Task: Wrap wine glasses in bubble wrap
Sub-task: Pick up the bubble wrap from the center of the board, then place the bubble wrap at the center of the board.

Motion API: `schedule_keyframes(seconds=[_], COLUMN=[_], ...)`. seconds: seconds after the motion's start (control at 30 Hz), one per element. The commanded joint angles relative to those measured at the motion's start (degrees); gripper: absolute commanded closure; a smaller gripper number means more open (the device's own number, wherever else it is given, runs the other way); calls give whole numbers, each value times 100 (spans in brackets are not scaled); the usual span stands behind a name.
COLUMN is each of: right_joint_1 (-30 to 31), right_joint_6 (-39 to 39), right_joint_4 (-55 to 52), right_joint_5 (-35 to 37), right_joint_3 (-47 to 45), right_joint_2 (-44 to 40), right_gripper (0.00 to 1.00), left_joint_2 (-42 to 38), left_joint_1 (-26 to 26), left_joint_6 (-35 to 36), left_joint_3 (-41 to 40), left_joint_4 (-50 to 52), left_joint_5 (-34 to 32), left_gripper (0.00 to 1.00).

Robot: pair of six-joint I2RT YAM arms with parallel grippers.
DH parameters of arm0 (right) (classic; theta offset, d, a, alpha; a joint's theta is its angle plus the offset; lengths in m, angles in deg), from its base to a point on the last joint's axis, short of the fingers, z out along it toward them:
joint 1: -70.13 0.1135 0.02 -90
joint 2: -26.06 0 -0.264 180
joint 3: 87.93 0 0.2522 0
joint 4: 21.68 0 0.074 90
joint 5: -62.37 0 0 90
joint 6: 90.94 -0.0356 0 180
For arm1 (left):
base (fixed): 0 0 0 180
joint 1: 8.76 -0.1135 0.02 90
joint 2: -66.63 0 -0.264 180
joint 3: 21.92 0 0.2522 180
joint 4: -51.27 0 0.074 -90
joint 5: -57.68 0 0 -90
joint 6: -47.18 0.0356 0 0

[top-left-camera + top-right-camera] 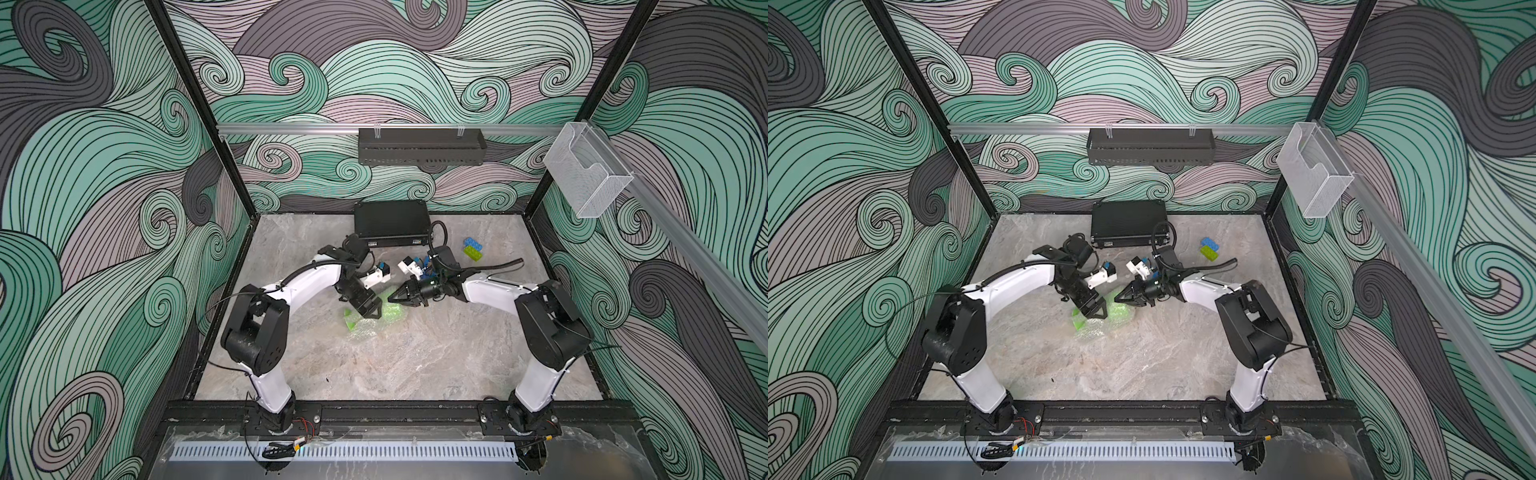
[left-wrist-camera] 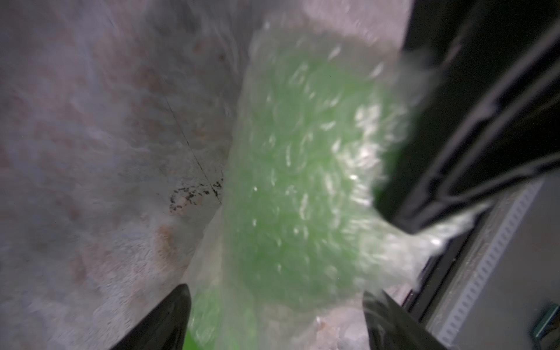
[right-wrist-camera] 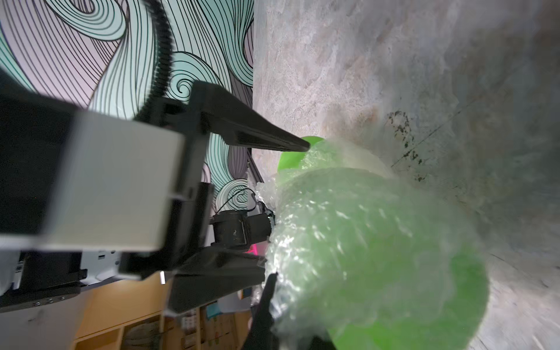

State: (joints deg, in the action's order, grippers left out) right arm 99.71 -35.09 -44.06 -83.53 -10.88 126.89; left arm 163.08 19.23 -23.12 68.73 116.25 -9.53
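Goblet [image 1: 348, 323] lies on its side mid-way across the marble tabletop [image 1: 415, 361], between the two arms. Bubble wrap [image 3: 348, 230] is rolled around bowl and stem, so I judge the wrap mostly done. In the right wrist view, bare green shows at the bowl's rim and at the foot, and loose sheet lies on the marble: both ends need closing. Left gripper [image 2: 275, 318] stands wide, straddling the bundle without gripping. Right gripper [image 1: 391, 297] is pinched closed, apparently on the wrap at the bowl end.
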Motion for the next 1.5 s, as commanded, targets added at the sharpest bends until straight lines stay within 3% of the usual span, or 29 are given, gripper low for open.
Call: schedule_keyframes(seconds=[0.0,0.17,0.37,0.43,0.57,0.77,0.93,1.13,1.33,1.47], right_joint_1=[50,402,1318,1621,2191,2340,2359,2366,2359,2298], right_joint_6=[1676,2751,3849,4216,5036,5101,5068,5138,5182,5200], right_joint_4=[-2969,-4799,-5735,-5808,-5798,-5439,-5618,-5642,-5735,-5742], right_joint_5=[1324,3042,4869,5492,6408,5905,5561,5287,5216,5057], right_joint_3=[1070,2447,3457,3591,3551,3360,3474,3532,3670,3711], right_joint_2=[-585,-750,-405,-282,-48,214,553,704,635,431], right_gripper=[100,100,100,100,100,100,92,79,53,45], left_joint_2=[-773,-1306,-1257,-1012,-816,-592,-370,110,612,758], left_joint_1=[-172,-978,-2030,-2153,-2147,-2004,-1890,-1550,-1373,-1229], left_joint_6=[-683,-1730,-3353,-3404,-3222,-2925,-2719,-2364,-2179,-2008], left_joint_3=[618,789,304,336,299,161,162,526,807,904], left_joint_4=[321,28,-1070,-1085,-1084,-1042,-844,-474,-129,45], left_joint_5=[376,805,1760,2439,2609,2599,2598,2811,2776,2696], left_gripper=[7,6,6,6,8,9,9,9,10,11])
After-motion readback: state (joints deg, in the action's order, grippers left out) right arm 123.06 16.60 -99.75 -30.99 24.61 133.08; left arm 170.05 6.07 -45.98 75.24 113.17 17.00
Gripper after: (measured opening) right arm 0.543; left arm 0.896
